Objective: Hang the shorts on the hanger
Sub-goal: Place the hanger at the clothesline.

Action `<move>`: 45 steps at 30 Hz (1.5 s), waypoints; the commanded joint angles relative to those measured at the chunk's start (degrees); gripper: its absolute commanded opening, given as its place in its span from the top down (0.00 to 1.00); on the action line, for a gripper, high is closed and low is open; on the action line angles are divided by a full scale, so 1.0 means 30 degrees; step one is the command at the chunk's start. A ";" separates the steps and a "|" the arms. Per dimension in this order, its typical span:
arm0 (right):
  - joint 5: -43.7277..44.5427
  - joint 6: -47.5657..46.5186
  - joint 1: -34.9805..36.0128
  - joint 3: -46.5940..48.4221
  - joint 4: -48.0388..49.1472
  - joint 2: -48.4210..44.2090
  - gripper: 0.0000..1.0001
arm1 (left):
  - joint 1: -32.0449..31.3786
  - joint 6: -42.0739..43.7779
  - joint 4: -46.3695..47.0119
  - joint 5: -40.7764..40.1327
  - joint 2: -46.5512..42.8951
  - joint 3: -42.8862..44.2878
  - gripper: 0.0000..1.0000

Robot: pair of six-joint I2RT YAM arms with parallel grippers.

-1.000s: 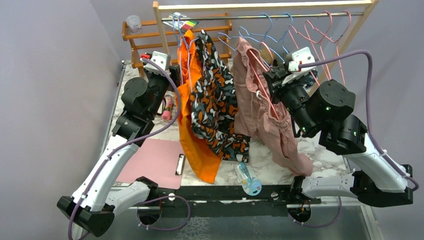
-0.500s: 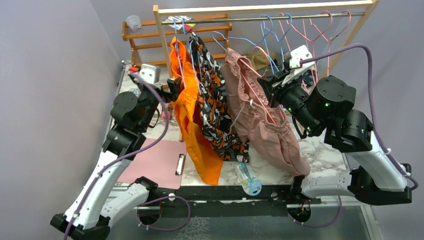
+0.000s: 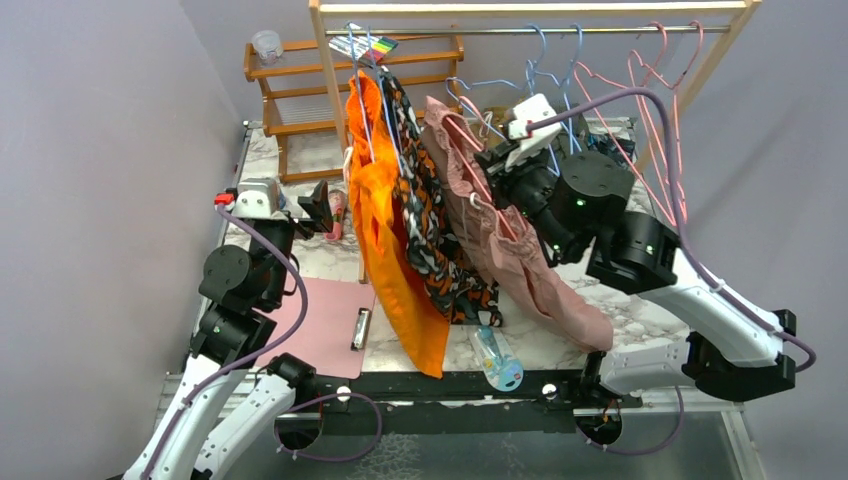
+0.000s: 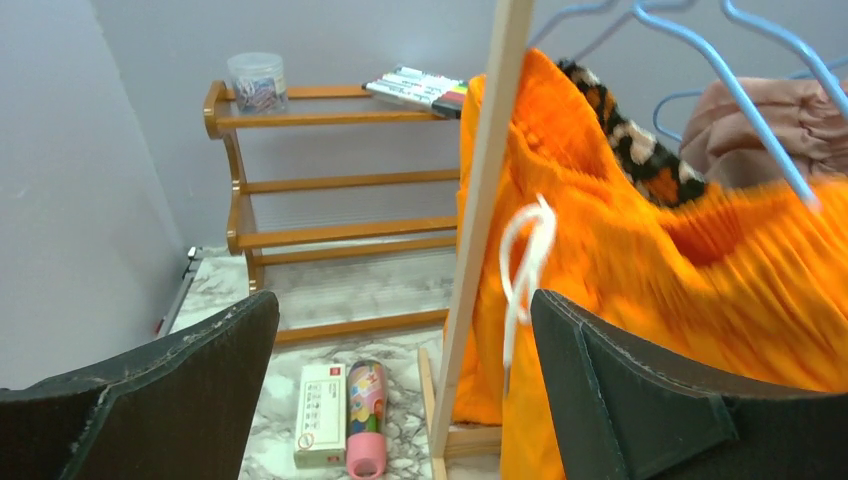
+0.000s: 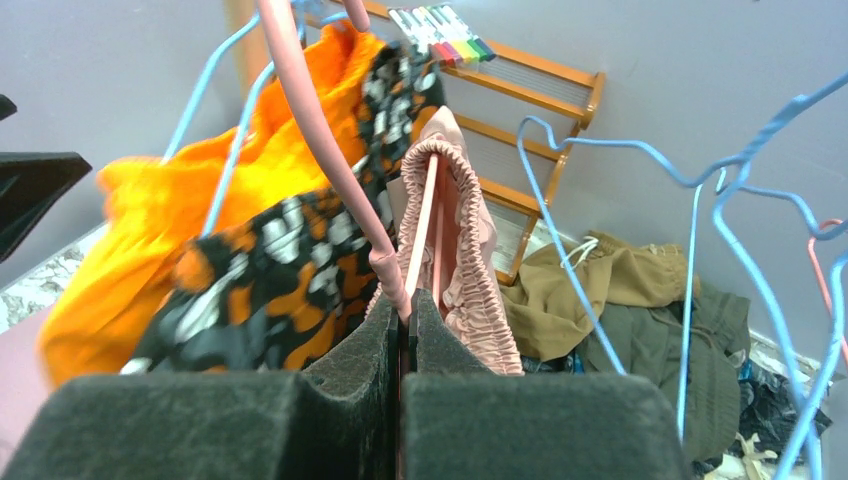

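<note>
The right gripper [image 5: 405, 318] is pinching the pink wire of the hanger [image 5: 318, 120], holding the shorts [image 3: 525, 265] draped on it just beside the camouflage garment [image 3: 430, 235], while the left gripper [image 3: 320, 205] is hanging spread and empty, so hooking onto the rail [image 3: 600, 30] is probably coming next, needing a free gap.

- Your left arm [image 3: 228, 275] stands at the near left, elbow folded high above its base, wrist pointed toward the back.
- Your left gripper [image 3: 318, 205] hangs with its jaws spread wide and free; in the wrist view its dark fingers [image 4: 160, 390] sit at either lower edge.
- Your right arm [image 3: 640, 250] reaches up and leftward across the middle, forearm raised.
- Your right gripper [image 3: 497, 160] is pressed closed, its pads [image 5: 360, 370] pinching the hanger [image 5: 318, 140] wire.
</note>
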 commanded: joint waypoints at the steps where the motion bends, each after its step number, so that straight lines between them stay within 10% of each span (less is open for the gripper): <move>1: 0.0125 -0.0565 0.0016 0.0584 0.2336 0.0797 0.99 | -0.0039 0.0146 0.0760 -0.0435 -0.0467 -0.0693 0.01; 22: -0.0018 0.0370 -0.4371 0.5206 0.0927 0.3124 0.99 | -0.0025 0.1755 0.2180 -0.4092 -0.1507 -0.4795 0.02; 45: -0.1249 0.2371 -0.4398 0.1439 0.5971 0.3775 0.99 | -0.0051 0.0628 0.2866 -0.3731 -0.3788 -0.8618 0.05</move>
